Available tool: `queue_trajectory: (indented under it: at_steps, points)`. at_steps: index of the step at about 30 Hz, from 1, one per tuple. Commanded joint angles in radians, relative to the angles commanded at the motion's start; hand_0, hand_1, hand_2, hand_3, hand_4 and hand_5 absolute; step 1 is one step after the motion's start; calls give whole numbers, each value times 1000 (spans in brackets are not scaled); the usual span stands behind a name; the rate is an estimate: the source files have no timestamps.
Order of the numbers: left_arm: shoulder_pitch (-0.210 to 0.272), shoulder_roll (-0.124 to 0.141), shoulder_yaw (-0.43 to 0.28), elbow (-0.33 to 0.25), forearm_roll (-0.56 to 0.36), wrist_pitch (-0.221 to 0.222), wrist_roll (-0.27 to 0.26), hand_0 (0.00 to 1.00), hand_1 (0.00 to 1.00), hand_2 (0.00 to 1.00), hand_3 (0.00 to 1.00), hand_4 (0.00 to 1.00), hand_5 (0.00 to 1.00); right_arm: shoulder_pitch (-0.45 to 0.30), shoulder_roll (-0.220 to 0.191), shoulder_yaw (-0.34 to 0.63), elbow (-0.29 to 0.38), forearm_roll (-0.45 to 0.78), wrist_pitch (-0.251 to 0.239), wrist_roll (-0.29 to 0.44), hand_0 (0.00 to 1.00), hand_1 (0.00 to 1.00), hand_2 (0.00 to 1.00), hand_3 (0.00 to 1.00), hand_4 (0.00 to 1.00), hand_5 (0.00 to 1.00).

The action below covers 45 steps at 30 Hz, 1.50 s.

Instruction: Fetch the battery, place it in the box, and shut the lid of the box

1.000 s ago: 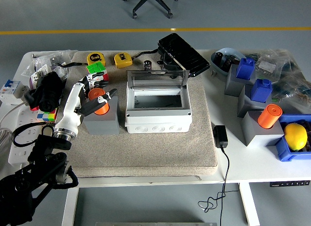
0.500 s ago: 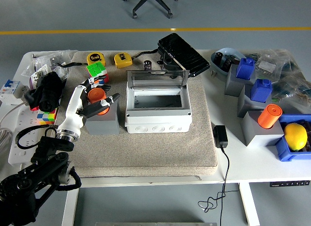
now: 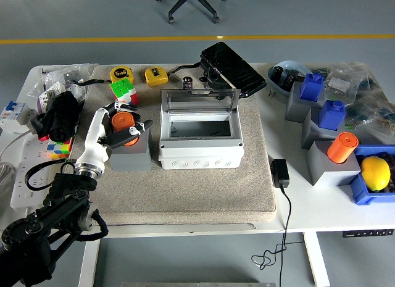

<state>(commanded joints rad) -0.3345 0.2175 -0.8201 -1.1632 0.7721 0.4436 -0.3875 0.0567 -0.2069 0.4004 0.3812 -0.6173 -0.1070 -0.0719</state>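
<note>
Your left hand [image 3: 123, 128] curls loosely around the orange battery [image 3: 123, 121] on its grey stand [image 3: 131, 155]; a weak grip could drop it short of the open white box [image 3: 200, 139].

Left robot hand [image 3: 123, 129] covers part of the orange battery [image 3: 123, 121] on the grey block [image 3: 129, 154]; grasp unclear. Box [image 3: 200, 139] interior in shadow. Table [image 3: 308, 203] left edge cropped. Clutter at far-right corner [image 3: 355, 83] too small to identify.
</note>
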Motion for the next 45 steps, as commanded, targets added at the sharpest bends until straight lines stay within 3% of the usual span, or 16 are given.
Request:
queue_trajectory:
  at_steps: [4, 5, 10, 11, 16, 17, 26, 35, 39, 40, 41, 45]
  points:
    - [-5, -6, 4, 4, -4, 6, -7, 342, 361, 308, 289, 801, 2, 0, 1, -1, -1, 1, 0, 0, 593, 608, 587, 563, 933, 450]
    - [-7, -7, 5, 5, -6, 7, -8, 245, 282, 225, 216, 557, 2, -1, 1, -1, -1, 1, 0, 1, 593, 608, 587, 561, 933, 449]
    - [-15, -14, 10, 15, -13, 8, -7, 245, 282, 225, 216, 557, 2, 1, 2, -1, 0, 1, -1, 2, 593, 608, 587, 561, 933, 449]
    - [-16, -14, 10, 16, -14, 6, -5, 221, 198, 164, 205, 345, 2, 1, 2, -1, 0, 2, -1, 2, 592, 608, 587, 563, 933, 450]
    - [-21, -19, 15, 15, -14, 3, -1, 221, 198, 164, 205, 345, 2, 1, 3, -3, 0, 3, -2, 4, 592, 608, 587, 563, 933, 450]
    - [-22, -20, 16, 15, -14, 3, -1, 180, 152, 143, 183, 242, 2, 0, 3, -3, 0, 3, -3, 5, 590, 607, 585, 562, 933, 449]
    - [-24, -24, 20, 2, 15, 27, -7, 172, 141, 131, 162, 235, 2, 0, 3, -5, -2, 5, -6, 9, 593, 607, 585, 562, 933, 449]
    - [-41, 15, 22, -106, 139, 70, 33, 171, 126, 124, 153, 248, 2, 0, 2, -4, -2, 5, -7, 10, 593, 607, 584, 561, 932, 447]
    - [-71, 56, 86, -181, 262, 79, 104, 171, 126, 124, 153, 248, 2, 2, 1, 0, -1, 6, -7, 11, 593, 607, 584, 561, 932, 447]
    - [-88, 69, 113, -204, 305, 73, 135, 171, 126, 124, 153, 248, 2, 2, 0, 0, -1, 6, -7, 11, 593, 607, 584, 561, 932, 447]
    - [-101, 78, 135, -221, 343, 69, 160, 158, 122, 117, 146, 351, 2, 2, 0, -1, -2, 6, -7, 11, 593, 606, 582, 561, 931, 447]
    - [-179, 106, 226, -282, 501, 47, 286, 158, 122, 117, 146, 351, 2, 5, -3, -4, -2, 8, -8, 11, 593, 606, 582, 561, 931, 447]
